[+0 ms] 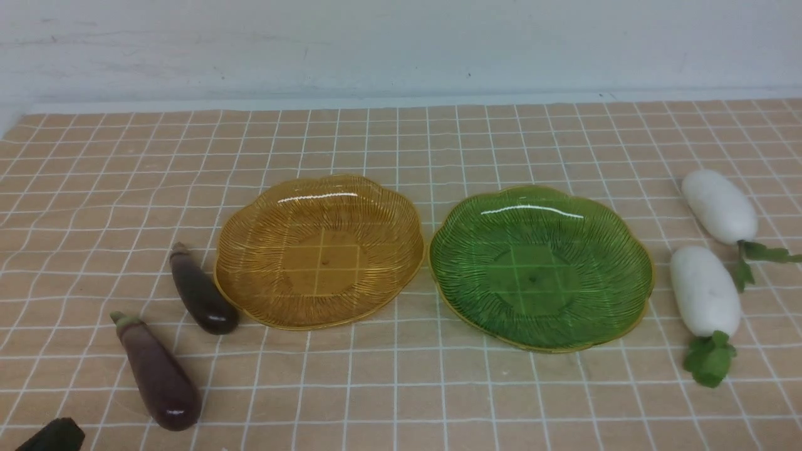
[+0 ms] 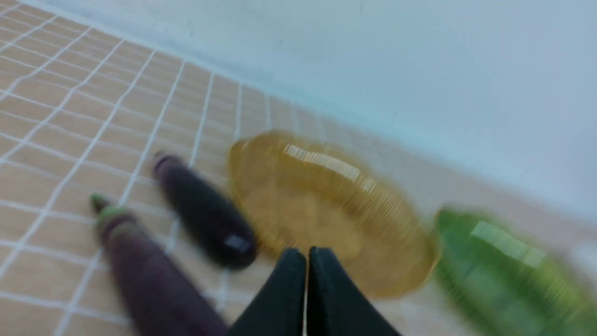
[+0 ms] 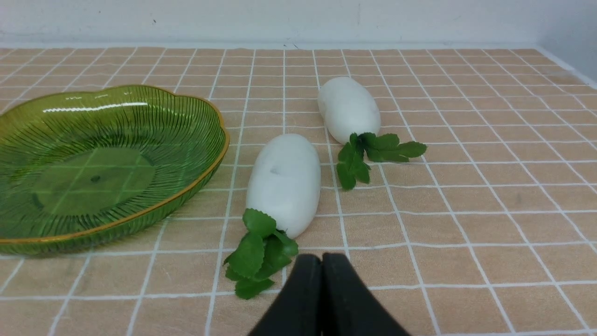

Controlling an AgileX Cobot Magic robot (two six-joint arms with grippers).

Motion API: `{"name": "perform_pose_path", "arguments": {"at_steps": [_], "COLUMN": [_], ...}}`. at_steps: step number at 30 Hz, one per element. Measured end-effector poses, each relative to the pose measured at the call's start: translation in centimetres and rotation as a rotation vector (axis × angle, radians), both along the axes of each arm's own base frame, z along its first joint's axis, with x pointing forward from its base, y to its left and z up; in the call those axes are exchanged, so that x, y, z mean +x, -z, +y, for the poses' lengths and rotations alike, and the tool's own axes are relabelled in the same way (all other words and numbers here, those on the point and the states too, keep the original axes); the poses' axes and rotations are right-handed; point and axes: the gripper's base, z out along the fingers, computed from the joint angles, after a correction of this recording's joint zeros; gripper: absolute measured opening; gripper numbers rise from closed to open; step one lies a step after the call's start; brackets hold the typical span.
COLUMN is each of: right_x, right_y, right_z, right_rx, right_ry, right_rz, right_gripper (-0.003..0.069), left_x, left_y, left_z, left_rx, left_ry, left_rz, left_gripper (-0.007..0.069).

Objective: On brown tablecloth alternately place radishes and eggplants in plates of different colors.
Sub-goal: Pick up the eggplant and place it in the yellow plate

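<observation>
On the brown tablecloth an amber-yellow plate and a green plate sit side by side, both empty. Left of the amber plate lie two dark purple eggplants, one near it and one closer to me. Two white radishes lie right of the green plate, the far one and the near one. My left gripper is shut and empty, just short of the eggplants; only its black tip shows in the front view. My right gripper is shut and empty above and short of the nearer radish.
A pale wall rises behind the cloth's far edge. The left wrist view is blurred. The radishes' green leaves spread on the cloth well below and beyond my right gripper's tips.
</observation>
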Motion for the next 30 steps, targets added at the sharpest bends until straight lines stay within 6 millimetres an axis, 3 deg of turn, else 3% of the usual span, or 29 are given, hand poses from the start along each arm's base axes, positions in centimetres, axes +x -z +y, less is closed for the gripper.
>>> {"name": "perform_pose_path", "arguments": {"at_steps": [4, 9, 13, 20, 24, 26, 27, 30], "right_x": [0.1, 0.2, 0.2, 0.2, 0.1, -0.1, -0.5, -1.4], "right_y": [-0.7, -2.0, -2.3, -2.6, -2.9, -4.2, -6.2, -9.4], "right_z": [0.3, 0.2, 0.1, -0.1, -0.3, -0.2, 0.0, 0.2], "right_rx": [0.219, 0.661, 0.823, 0.893, 0.908, 0.869, 0.795, 0.687], "right_ry": [0.006, 0.033, 0.050, 0.064, 0.072, 0.043, 0.007, -0.040], "right_rz": [-0.094, -0.236, -0.277, -0.315, -0.347, -0.363, -0.402, -0.460], "right_gripper": [-0.0017, -0.0017, -0.0017, -0.0017, -0.0017, -0.0017, -0.0017, -0.0017], "left_x": [0.0, 0.0, -0.2, -0.5, -1.5, -2.0, -2.1, -1.4], "left_y": [-0.8, -1.8, -2.5, -3.4, -7.5, -10.2, -12.1, -13.6], "left_z": [0.4, 1.4, 2.6, 3.1, 2.5, 2.1, 1.7, 1.0], "left_rx": [-0.166, -0.333, -0.448, -0.563, -0.445, -0.317, -0.205, -0.088], "left_ry": [-0.041, -0.136, -0.238, -0.269, -0.193, -0.167, -0.134, -0.085], "left_rz": [-0.064, -0.173, -0.269, -0.316, -0.397, -0.441, -0.438, -0.379], "left_gripper": [-0.0003, -0.0003, -0.0003, -0.0003, -0.0003, -0.0003, -0.0003, -0.0003]}}
